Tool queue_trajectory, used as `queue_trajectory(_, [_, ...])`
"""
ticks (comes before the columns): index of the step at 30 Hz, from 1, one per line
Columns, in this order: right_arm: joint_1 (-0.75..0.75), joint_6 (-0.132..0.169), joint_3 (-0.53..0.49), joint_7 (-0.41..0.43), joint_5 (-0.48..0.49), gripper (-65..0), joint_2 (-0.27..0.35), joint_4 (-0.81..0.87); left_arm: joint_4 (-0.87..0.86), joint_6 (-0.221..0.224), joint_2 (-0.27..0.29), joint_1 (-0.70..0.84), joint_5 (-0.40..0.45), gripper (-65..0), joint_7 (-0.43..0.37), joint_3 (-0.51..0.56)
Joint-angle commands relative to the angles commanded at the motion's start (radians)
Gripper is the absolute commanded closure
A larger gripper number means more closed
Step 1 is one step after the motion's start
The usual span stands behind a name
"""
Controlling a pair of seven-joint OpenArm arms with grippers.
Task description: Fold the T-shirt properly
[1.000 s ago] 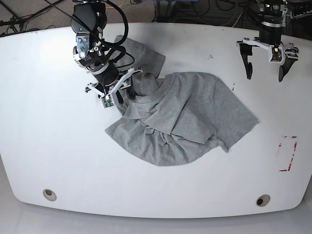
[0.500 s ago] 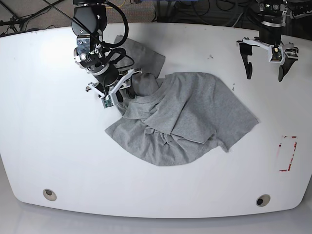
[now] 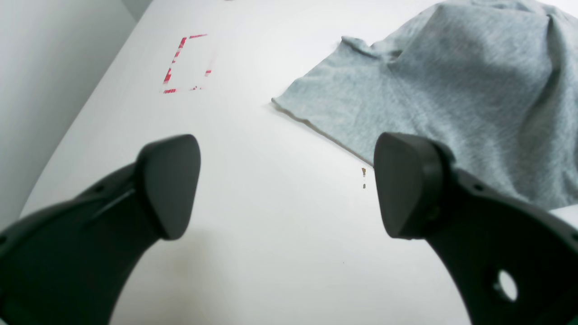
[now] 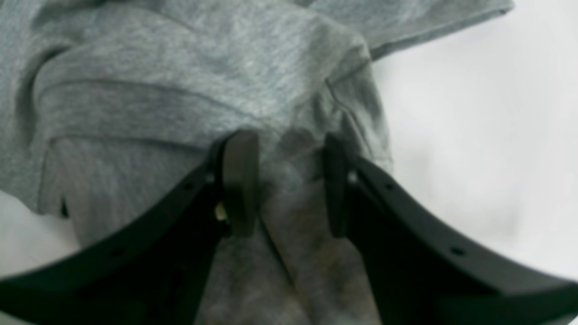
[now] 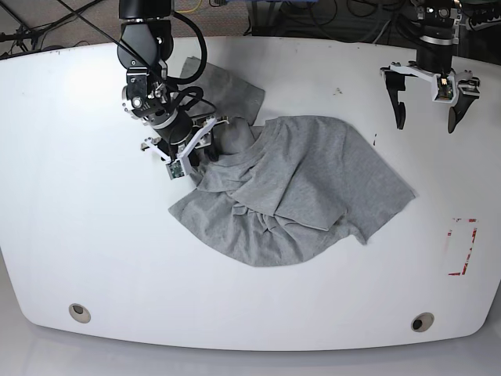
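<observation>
From the left wrist, the left gripper point(image 3: 284, 189) hangs wide apart over the bare table point(image 3: 253, 253), empty, beside one hem of the T-shirt point(image 3: 442, 99).

From the right wrist, the right gripper point(image 4: 286, 180) is pinched on a bunch of cloth.

From the base, one T-shirt lies crumpled mid-table, two grippers; no fold looks made, so nearly everything remains.

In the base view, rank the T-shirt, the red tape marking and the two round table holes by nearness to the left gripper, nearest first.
From the left gripper, open at the table's far right corner:
1. T-shirt, crumpled mid-table; its right sleeve edge reaches closest.
2. Red tape marking, right edge, below the gripper.
3. Right hole, near edge, right.
4. Left hole, near edge, far left.
</observation>
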Motion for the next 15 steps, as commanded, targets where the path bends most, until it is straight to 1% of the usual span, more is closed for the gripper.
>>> queue_trajectory(8, [-0.004,-0.002,0.003,-0.007,-0.004,-22.2,-0.002,0.019,0.001,-0.001,-0.002,0.001,0.001,-57.1,-0.006,0.000])
queue_trajectory(15, [-0.005,-0.004,0.000,-0.007,-0.006,-22.5,-0.002,0.036,-0.001,0.001,-0.004,-0.001,0.000,-57.1,-0.008,0.000])
